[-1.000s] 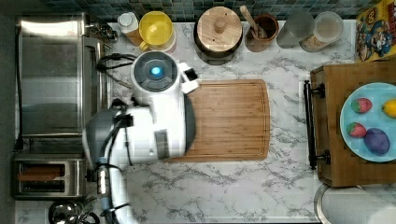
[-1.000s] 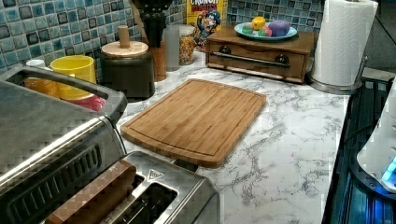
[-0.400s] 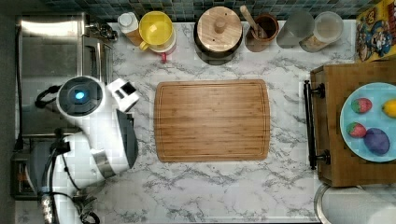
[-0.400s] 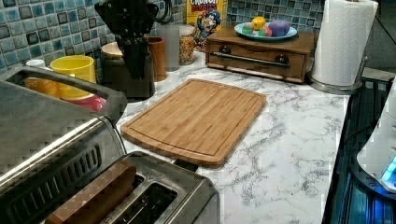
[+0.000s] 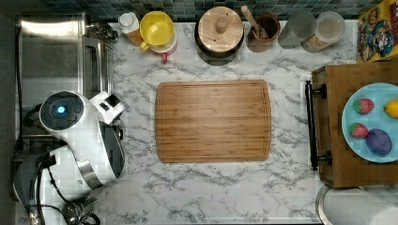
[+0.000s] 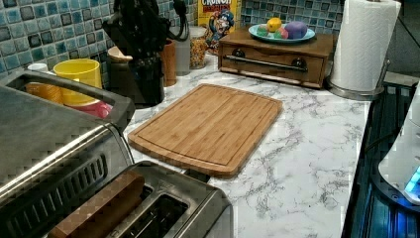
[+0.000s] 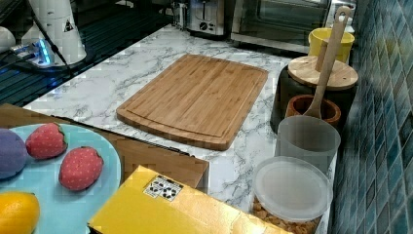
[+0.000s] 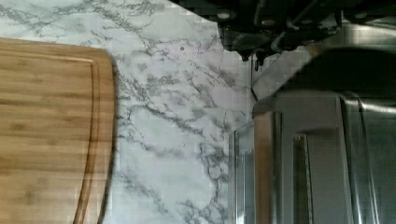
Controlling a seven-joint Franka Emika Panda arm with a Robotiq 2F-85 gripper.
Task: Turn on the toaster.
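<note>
The toaster is a small brushed-steel box with two top slots, at the near bottom of the left view, and a brown slab stands in one slot. It also shows at the far end of the counter as the toaster, its black knob facing the camera. In the top view my white arm covers it. My dark gripper hangs high over the counter, well behind the toaster. The gripper sits beside the steel toaster oven, above its front edge.
The big toaster oven stands next to the toaster. A wooden cutting board lies mid-counter. A yellow cup, a black lidded canister and jars line the tiled wall. A paper towel roll and a wooden box with a fruit plate stand beyond.
My arm has swung from the cutting board's edge toward the top view's left and now hangs over the toaster oven and toaster. The gripper has come lower into the left view.
</note>
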